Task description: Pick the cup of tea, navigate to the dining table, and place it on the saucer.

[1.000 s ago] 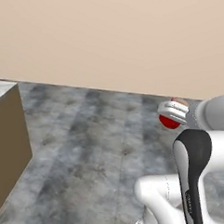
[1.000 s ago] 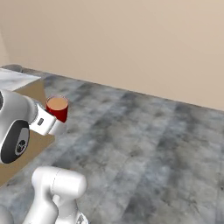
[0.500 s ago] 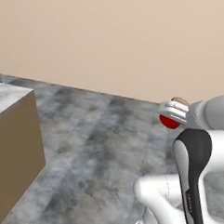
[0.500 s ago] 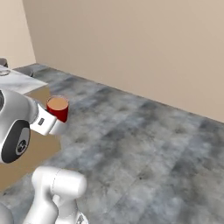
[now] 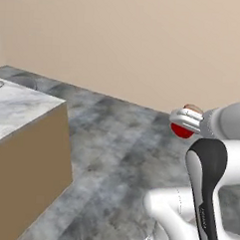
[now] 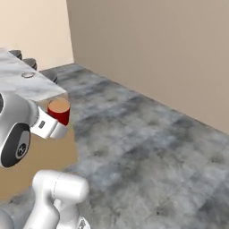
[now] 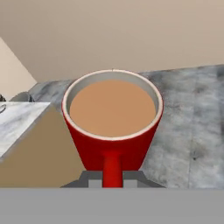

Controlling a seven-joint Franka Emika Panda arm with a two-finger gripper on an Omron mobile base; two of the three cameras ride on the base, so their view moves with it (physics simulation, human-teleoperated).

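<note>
Now carry leg, judging by scene: cup of tea (image 7: 112,120) clamped in gripper (image 7: 112,178), upright, full, handle toward hand, riding high above floor. Dining table (image 5: 18,106) corner sits ahead-left. Next calls for steady drive to tabletop, no slosh; saucer location unclear.

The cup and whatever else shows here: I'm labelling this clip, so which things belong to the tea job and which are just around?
Job:
- cup, full of tea, held in the gripper
- marble table, to the robot's left

Just around:
- grey floor
- beige wall
</note>
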